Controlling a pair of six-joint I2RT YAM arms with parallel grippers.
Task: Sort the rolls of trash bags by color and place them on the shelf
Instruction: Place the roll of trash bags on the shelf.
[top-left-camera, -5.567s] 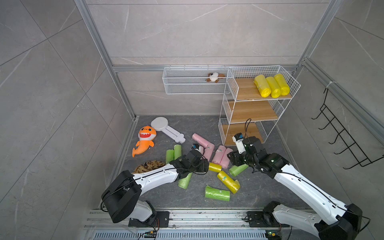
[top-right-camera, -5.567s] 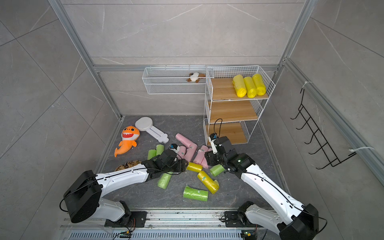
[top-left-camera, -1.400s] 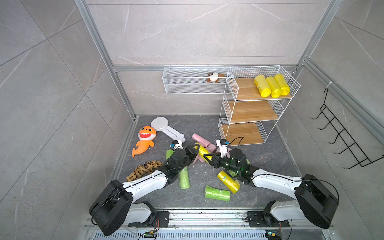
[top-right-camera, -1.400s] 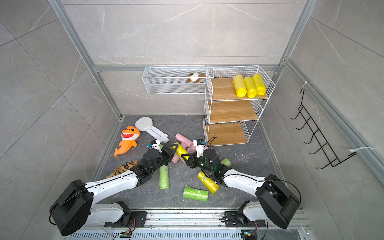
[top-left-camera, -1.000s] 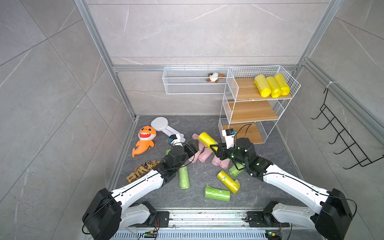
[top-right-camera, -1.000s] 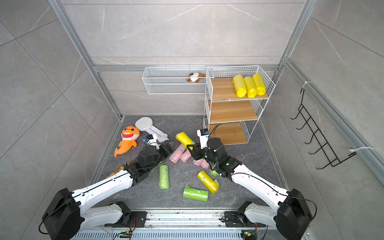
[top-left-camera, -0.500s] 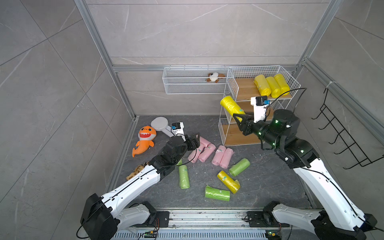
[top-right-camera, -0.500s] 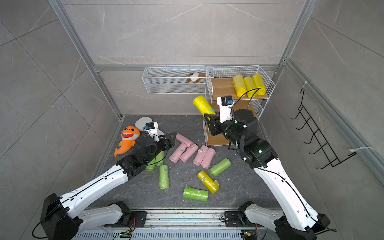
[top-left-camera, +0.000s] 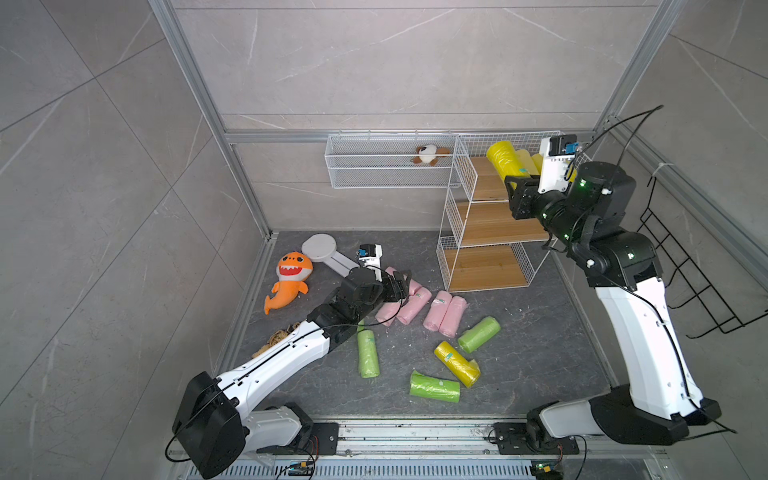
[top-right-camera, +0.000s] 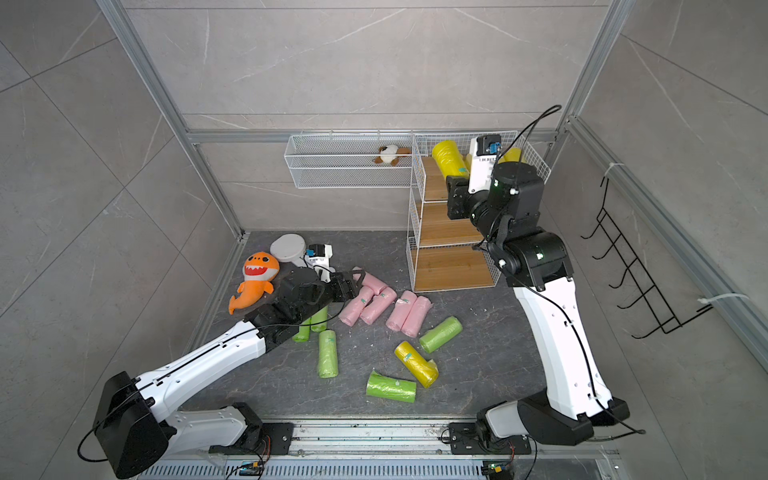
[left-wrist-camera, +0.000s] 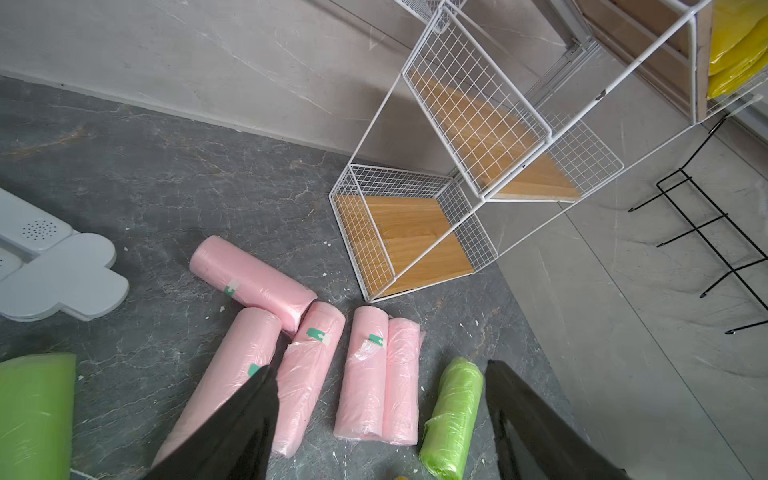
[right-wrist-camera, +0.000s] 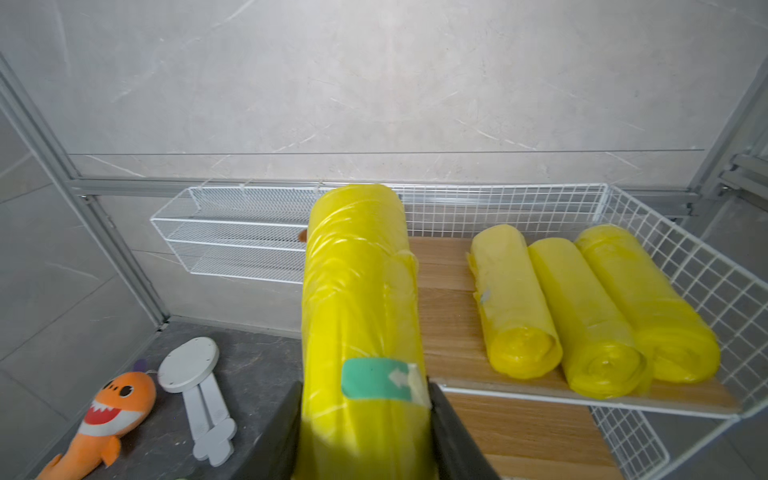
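My right gripper (right-wrist-camera: 365, 388) is shut on a yellow roll of trash bags (right-wrist-camera: 357, 291). It holds the roll (top-left-camera: 505, 160) level at the front left of the top tier of the shelf (top-left-camera: 494, 226). Three yellow rolls (right-wrist-camera: 582, 307) lie side by side on that tier's right part. My left gripper (left-wrist-camera: 380, 368) hangs open over several pink rolls (top-left-camera: 415, 299) on the floor, gripping nothing. Green rolls (top-left-camera: 368, 353) (top-left-camera: 478, 334) (top-left-camera: 434, 386) and one yellow roll (top-left-camera: 455, 363) lie scattered on the floor. In a top view, more green rolls (top-right-camera: 309, 324) peek from under my left arm.
An orange shark toy (top-left-camera: 289, 276) and a white round-headed object (top-left-camera: 320, 249) lie at the floor's back left. A brown tangle (top-left-camera: 278, 336) sits by the left wall. The long wire basket (top-left-camera: 386, 174) holds a small plush (top-left-camera: 430, 154). A black hook rack (top-left-camera: 685, 282) hangs on the right wall.
My right arm has lifted the yellow roll from floor height and carried it rightward to the shelf's top tier. My left arm has risen and stayed open over the pink rolls.
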